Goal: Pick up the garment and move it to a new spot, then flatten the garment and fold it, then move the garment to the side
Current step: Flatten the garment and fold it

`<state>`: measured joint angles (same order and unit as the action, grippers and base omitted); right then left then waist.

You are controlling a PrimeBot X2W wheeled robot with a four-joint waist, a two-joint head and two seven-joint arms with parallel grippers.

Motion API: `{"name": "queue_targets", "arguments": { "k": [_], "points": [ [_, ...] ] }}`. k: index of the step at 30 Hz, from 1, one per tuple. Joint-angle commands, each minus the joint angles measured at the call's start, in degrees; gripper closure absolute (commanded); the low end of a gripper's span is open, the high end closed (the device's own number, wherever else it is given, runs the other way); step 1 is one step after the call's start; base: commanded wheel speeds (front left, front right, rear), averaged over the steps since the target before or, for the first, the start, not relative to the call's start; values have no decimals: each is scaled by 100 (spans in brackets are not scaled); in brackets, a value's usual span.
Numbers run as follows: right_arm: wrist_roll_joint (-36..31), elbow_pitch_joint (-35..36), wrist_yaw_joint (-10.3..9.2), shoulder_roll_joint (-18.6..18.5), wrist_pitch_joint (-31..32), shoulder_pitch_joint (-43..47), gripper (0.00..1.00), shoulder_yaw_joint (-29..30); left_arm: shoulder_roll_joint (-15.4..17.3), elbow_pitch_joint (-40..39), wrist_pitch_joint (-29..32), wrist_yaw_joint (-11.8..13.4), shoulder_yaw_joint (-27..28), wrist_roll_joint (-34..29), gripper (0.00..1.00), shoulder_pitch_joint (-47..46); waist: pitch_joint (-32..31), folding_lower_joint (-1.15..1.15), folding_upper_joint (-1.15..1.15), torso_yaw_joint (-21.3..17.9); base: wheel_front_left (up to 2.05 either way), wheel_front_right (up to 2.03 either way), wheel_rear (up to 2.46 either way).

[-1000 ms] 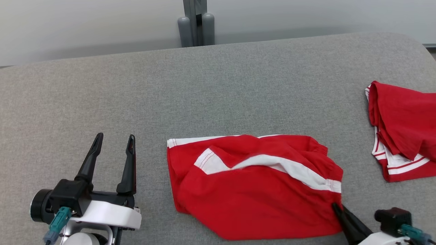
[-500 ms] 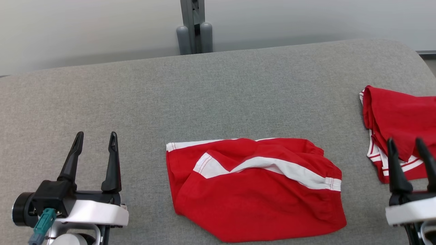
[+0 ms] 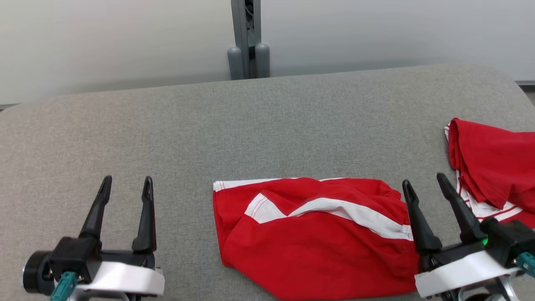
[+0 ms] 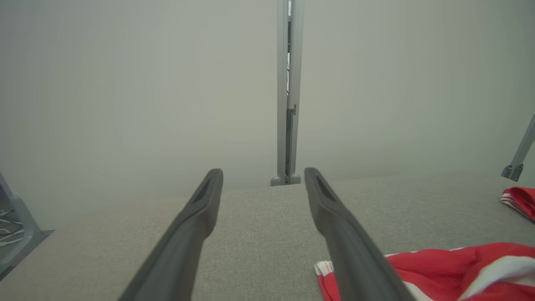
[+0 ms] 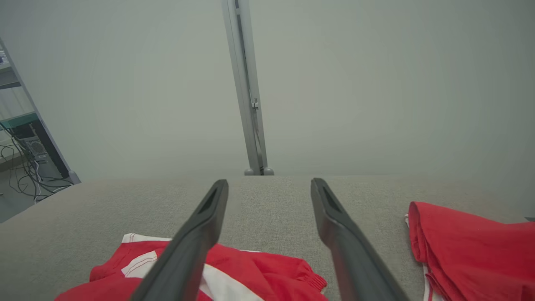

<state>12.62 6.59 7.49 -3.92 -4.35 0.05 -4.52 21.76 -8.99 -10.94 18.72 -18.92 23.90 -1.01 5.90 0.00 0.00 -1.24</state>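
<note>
Garment lay rumpled, near centre of the table | left gripper stood well left of it, right gripper at its right edge, both wide and empty | flattening probably needed opposite corners pinched, then pulled apart evenly.

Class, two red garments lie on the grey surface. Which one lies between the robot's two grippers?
The centre garment, crossed by a broad white band; the other garment lies beyond the right gripper.
</note>
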Motion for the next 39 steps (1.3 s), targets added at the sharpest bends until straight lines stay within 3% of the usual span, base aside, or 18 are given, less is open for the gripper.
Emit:
{"name": "queue_targets", "arguments": {
  "k": [1, 23, 29, 39],
  "points": [
    [9, -28, 2, -6, 46, 116, 0, -9, -7, 15, -31, 3, 7, 57, 0, 94, -73, 0, 0, 30, 0, 0, 0],
    [-80, 58, 2, 92, 211, 471, 0, 137, -8, 150, 39, -113, -139, 219, 0, 144, -233, 0, 0, 184, 0, 0, 0],
    [-66, 96, 2, 92, 210, 369, 0, 120, 10, 250, 473, -468, -341, 491, 0, -160, -112, 0, 0, 186, 0, 0, 0],
    [17, 38, 2, 88, 105, 155, 0, 22, -303, 1309, 2359, -1596, -1311, 1130, 0, -1527, 343, 0, 0, -254, 0, 0, 0]
  ]
}}
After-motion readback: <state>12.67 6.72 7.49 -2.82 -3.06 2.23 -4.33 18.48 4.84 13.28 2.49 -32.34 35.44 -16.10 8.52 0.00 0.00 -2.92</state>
